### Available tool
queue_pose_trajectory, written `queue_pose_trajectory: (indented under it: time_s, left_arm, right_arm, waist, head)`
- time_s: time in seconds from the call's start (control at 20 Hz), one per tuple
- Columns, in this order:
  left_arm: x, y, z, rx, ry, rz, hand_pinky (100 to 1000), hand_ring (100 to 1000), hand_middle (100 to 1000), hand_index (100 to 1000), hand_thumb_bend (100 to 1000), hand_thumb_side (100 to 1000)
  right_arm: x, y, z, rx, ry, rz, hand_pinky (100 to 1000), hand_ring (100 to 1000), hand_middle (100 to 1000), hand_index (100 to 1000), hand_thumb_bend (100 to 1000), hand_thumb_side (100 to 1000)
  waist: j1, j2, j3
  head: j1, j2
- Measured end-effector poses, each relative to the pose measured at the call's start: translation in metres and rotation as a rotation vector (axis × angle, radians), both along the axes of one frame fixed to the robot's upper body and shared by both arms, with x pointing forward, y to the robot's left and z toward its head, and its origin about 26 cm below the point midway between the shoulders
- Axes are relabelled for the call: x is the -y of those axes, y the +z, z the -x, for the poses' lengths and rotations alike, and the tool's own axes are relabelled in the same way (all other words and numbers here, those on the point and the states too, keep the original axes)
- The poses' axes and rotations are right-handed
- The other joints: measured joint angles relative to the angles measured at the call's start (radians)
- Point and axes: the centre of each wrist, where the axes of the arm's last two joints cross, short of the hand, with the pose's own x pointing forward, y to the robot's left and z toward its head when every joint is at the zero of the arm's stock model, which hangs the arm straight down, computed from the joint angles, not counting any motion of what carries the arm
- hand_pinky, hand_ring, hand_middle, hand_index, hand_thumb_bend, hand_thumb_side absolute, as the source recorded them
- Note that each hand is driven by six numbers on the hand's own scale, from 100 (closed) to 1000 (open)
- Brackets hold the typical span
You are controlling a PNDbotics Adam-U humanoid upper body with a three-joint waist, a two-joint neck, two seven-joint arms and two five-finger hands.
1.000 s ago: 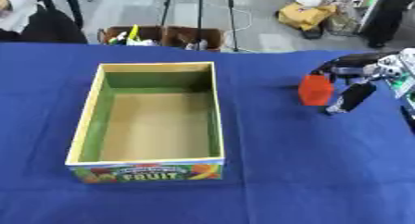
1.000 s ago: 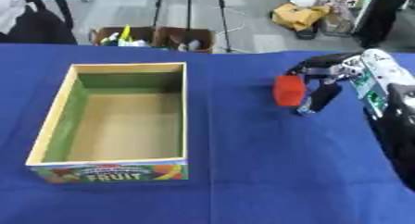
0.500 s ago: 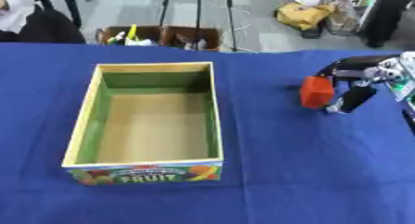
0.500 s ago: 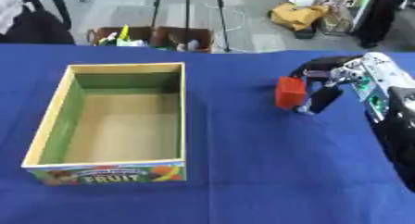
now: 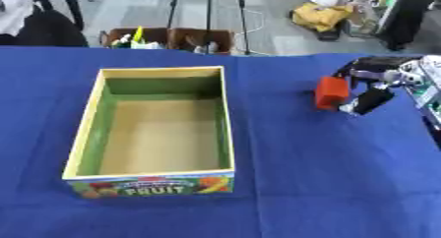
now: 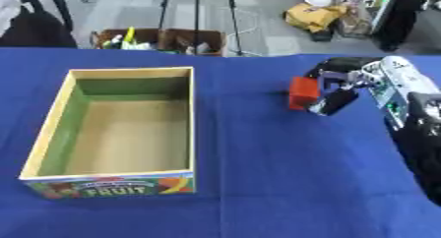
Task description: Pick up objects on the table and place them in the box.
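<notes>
The red block (image 5: 330, 92) sits at the right hand's fingertips, the fingers closing on it from the side, apparently to carry it across. Whether the block clears the cloth of the blue table (image 5: 310, 173) is hard to judge. The fruit box (image 5: 155, 126) is well off to the hand's left, open and showing a bare floor. The left hand shows in neither view.

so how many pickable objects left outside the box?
1: a red-orange block, at the right hand's fingertips, right of the empty fruit-print cardboard box. None visibly hidden.
</notes>
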Motion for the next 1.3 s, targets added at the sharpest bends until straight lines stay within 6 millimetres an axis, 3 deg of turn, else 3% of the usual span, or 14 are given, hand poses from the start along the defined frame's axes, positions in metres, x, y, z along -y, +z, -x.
queue_pose_trajectory:
  time_s: [0.15,0.25,0.3,0.55,1.3]
  left_arm:
    - [0.000,0.000,0.000,-0.002,-0.001,0.000,249,597,511,453,100,825]
    - [0.000,0.000,0.000,-0.002,-0.001,-0.001,249,597,511,453,100,826]
    - [0.000,0.000,0.000,-0.003,-0.001,-0.001,250,597,511,454,100,826]
    - [0.000,0.000,0.000,-0.005,-0.002,-0.002,251,596,511,454,100,826]
    - [0.000,-0.001,0.000,-0.009,-0.001,-0.002,258,592,510,455,100,827]
  right_arm:
    - [0.000,0.000,0.000,0.025,-0.003,-0.008,439,654,499,588,193,480]
    - [0.000,0.000,0.000,0.050,-0.006,-0.018,424,647,438,513,149,486]
    - [0.000,0.000,0.000,0.063,-0.007,-0.023,410,636,415,485,100,484]
    - [0.000,0.001,0.000,0.114,-0.011,-0.051,364,601,362,403,100,478]
    - [-0.028,0.036,0.015,0.262,0.115,-0.138,325,567,323,342,100,480]
  waist:
    - [0.000,0.001,0.001]
    - [0.000,0.002,0.001]
    - [0.000,0.002,0.001]
    - [-0.001,0.001,-0.001]
    - [-0.003,-0.046,-0.022]
  head:
    - [0.000,0.000]
    - [0.000,0.000]
    - [0.000,0.000]
    - [0.000,0.000]
    - [0.005,0.009]
